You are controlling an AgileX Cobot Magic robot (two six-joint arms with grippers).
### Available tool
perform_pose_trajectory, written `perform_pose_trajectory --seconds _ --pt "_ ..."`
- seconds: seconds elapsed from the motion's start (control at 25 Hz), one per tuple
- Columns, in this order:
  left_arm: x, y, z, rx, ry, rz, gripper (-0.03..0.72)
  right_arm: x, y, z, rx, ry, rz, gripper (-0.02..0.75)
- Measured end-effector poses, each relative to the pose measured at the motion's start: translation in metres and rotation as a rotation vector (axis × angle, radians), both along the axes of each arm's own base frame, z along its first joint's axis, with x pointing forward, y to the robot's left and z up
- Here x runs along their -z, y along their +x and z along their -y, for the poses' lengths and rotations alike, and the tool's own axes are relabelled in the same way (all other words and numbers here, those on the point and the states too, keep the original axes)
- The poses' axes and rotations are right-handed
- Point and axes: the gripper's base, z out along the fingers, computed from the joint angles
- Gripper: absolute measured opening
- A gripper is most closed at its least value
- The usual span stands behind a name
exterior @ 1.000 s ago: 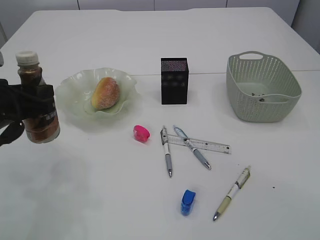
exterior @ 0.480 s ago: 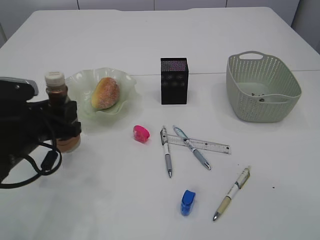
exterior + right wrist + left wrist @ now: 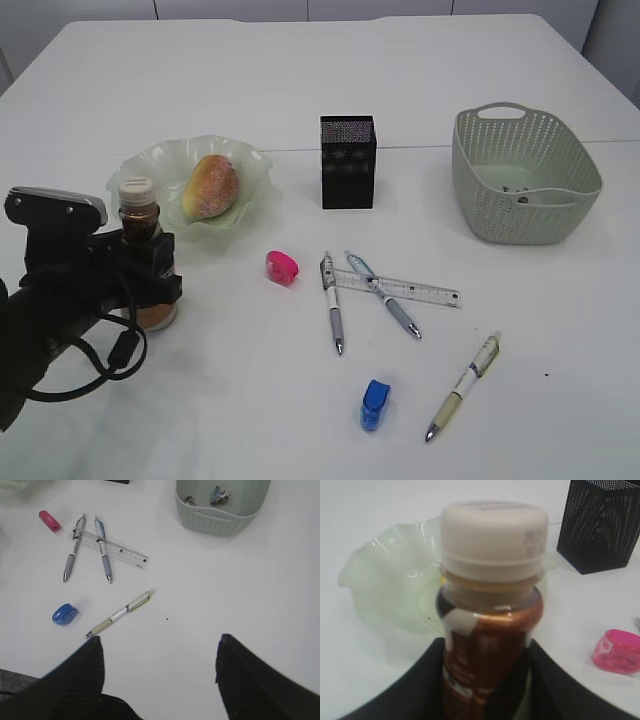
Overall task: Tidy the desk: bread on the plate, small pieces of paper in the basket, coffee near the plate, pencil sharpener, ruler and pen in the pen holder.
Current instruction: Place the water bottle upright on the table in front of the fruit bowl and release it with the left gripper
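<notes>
A: Where is there room to move?

B: The bench (image 3: 300, 80) is bare across its back strip, and the near-left corner behind the left arm is free too. The clutter sits from centre toward 4 o'clock: a pink sharpener (image 3: 282, 266), two grey pens (image 3: 333, 315) crossing a clear ruler (image 3: 400, 289), a blue sharpener (image 3: 375, 404), and a cream pen (image 3: 463, 388) lying apart at 5 o'clock. The basket (image 3: 580, 180) stands near the right edge at 2 o'clock, with small crumpled paper bits (image 3: 220, 494) inside. The black mesh holder (image 3: 347, 161) is at 12 o'clock.

A: Any writing to read?

B: The coffee bottle (image 3: 487, 645) has a brown and white label and faint print on its cap, all too blurred to read. The ruler's marks are too small.

A: And the bottle against the left end effector (image 3: 140, 280)?

B: It stands upright between the fingers, clamped at the body, cap clear above them, its base at or just over the bench at 7 o'clock of the plate (image 3: 135, 170). The bread (image 3: 211, 186) lies on that plate.

A: The right one?

B: The right end effector (image 3: 160, 675) hangs spread wide, holding nothing, high over bare bench at 5 o'clock of the cream pen.
</notes>
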Motion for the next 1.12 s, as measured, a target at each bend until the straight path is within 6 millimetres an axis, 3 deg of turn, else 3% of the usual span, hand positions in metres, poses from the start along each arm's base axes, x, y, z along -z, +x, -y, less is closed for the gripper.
perform_pose_trajectory --seconds 0.68,1.12 --pt "0.011 0.004 0.002 0.006 0.0 0.046 0.31 -0.002 -0.003 0.0 0.001 -0.003 0.012 0.54" --pt "0.011 0.003 0.003 0.011 -0.023 0.038 0.42 -0.002 -0.003 0.001 0.002 -0.005 0.012 0.54"
